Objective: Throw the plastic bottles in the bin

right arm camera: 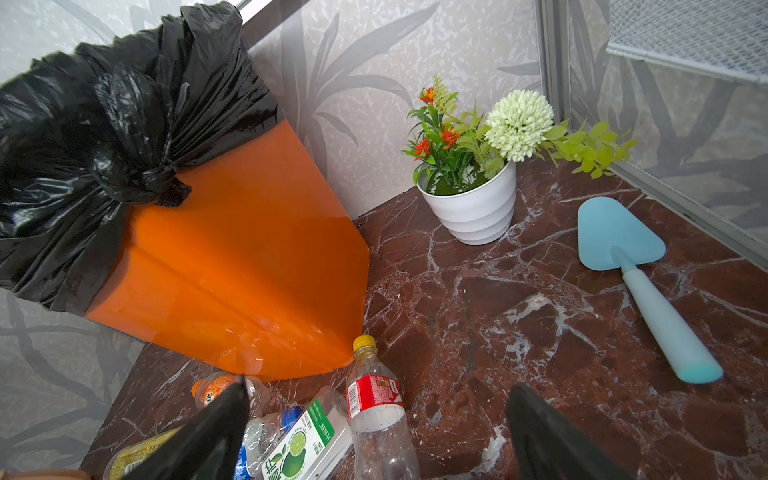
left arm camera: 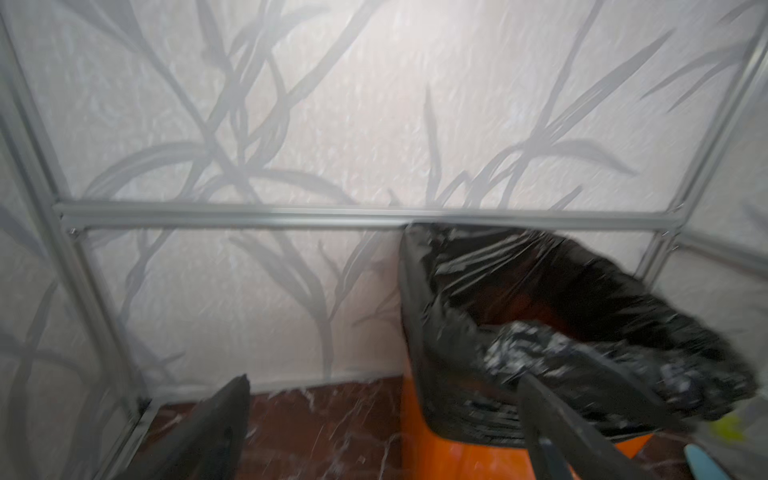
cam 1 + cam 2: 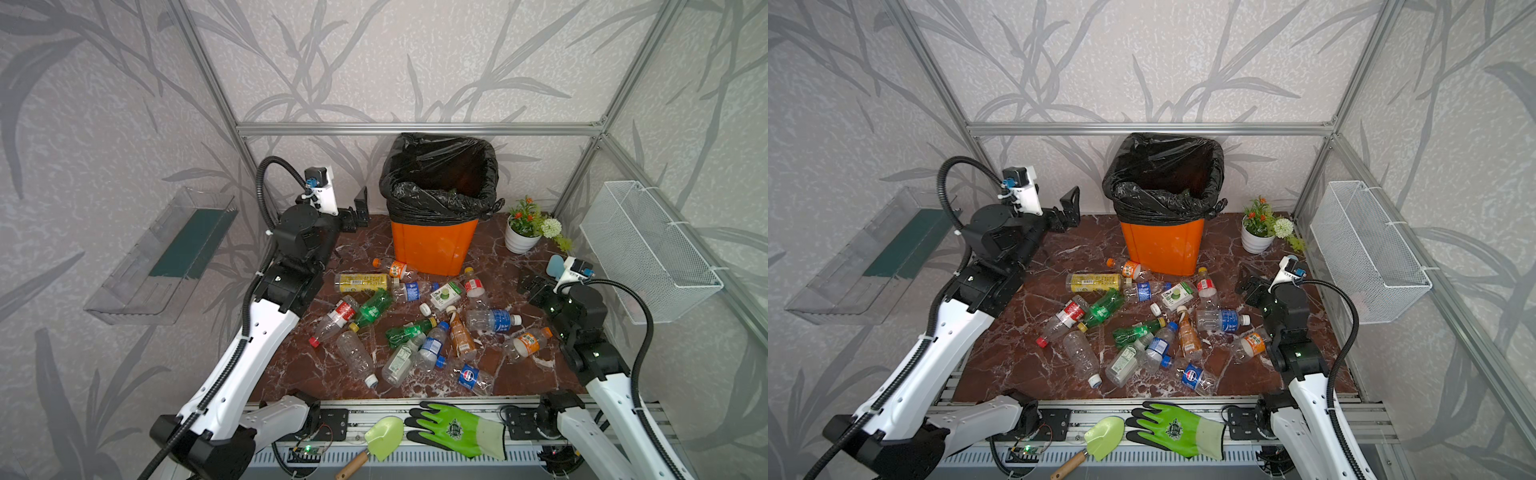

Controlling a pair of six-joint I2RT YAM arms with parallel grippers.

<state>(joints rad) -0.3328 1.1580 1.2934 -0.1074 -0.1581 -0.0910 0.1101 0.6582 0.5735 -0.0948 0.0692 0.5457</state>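
The bin (image 3: 434,245) is orange with a black bag and stands at the back of the marble table (image 3: 316,374); something green shows inside it. Several plastic bottles lie scattered in front of it, among them a yellow-labelled one (image 3: 361,282), a green one (image 3: 374,307) and a red-labelled one (image 1: 374,399). My left gripper (image 3: 355,210) hangs open and empty just left of the bin (image 2: 457,453), at about rim height; the left wrist view is blurred. Well above the table's right side, my right gripper (image 3: 536,286) is open and empty, with the red-labelled bottle lying ahead between its fingers (image 1: 224,415).
A white pot of artificial flowers (image 3: 519,241) stands right of the bin, with a blue trowel (image 1: 636,266) beside it. A wire basket (image 3: 648,249) hangs on the right wall and a clear tray (image 3: 166,257) on the left. A green glove (image 3: 457,428) and green trowel (image 3: 384,436) lie on the front rail.
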